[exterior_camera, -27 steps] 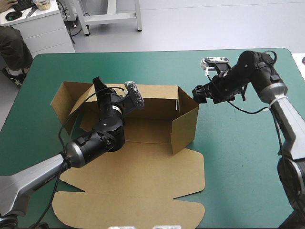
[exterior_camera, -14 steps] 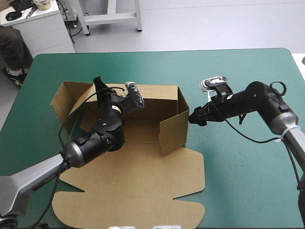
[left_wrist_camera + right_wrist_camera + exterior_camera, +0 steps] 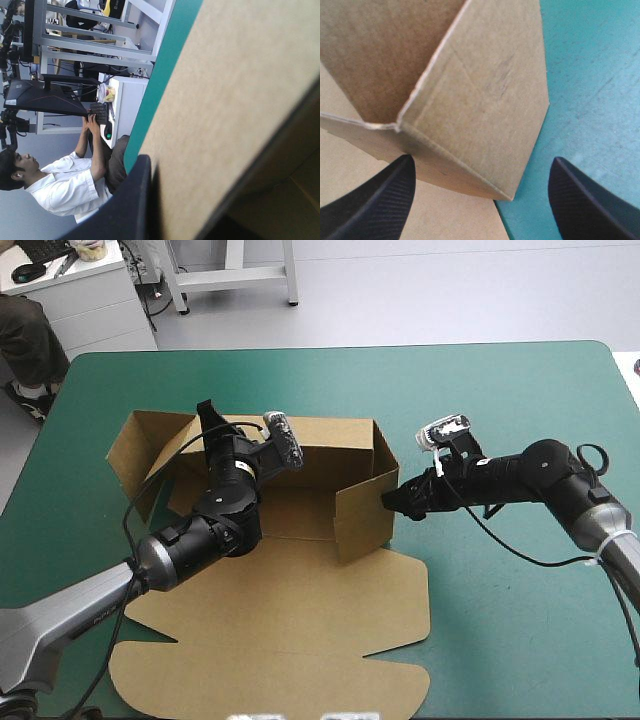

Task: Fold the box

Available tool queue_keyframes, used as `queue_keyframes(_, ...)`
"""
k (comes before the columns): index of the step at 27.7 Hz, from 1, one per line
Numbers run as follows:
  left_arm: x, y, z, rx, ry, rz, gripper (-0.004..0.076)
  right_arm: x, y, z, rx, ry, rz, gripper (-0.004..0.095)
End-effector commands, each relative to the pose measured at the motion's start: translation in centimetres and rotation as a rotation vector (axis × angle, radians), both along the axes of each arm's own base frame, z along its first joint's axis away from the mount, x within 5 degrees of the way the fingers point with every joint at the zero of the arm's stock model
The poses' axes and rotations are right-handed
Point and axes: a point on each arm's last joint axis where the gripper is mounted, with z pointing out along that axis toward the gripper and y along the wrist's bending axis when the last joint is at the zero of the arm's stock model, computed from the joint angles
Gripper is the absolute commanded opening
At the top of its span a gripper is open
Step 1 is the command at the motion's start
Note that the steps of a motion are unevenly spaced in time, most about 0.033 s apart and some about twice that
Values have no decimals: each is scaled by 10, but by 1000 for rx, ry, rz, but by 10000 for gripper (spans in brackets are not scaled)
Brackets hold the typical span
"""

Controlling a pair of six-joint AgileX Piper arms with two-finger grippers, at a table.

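The brown box (image 3: 300, 570) lies at the table's left half, its back wall raised and its lid flat toward the near edge. Its right wall flap (image 3: 362, 510) stands swung inward. My left gripper (image 3: 212, 420) sits at the back wall's top edge near the left corner. In the left wrist view the board (image 3: 240, 100) fills the space against one black finger (image 3: 127, 210), so it is shut on the box. My right gripper (image 3: 393, 502) is open just outside the right flap. Seen from the right wrist, the flap's corner (image 3: 485, 115) stands between the spread fingers (image 3: 375, 200).
The teal-green cover (image 3: 520, 620) is bare to the right of the box and behind it. The box's flat lid panels (image 3: 270, 660) reach close to the near edge. A white desk (image 3: 70, 290) stands beyond the far left corner.
My right gripper has come down and leftward to the box's right flap, which has swung inward from its earlier, more open angle. The left arm has stayed put.
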Motion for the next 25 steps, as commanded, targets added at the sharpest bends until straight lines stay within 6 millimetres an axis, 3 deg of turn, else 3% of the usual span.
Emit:
queue_keyframes(1,-6,-5,12,-137,3,-31,16,-5,7,23,62,-85,17,675)
queue_keyframes(6,-8,-7,8,-146,58,-52,16,-9,33,23,-10,-204,43,675)
queue_keyframes(25,-15,-6,-14,-112,180,-80,16,-10,53,27,-55,-348,33,676)
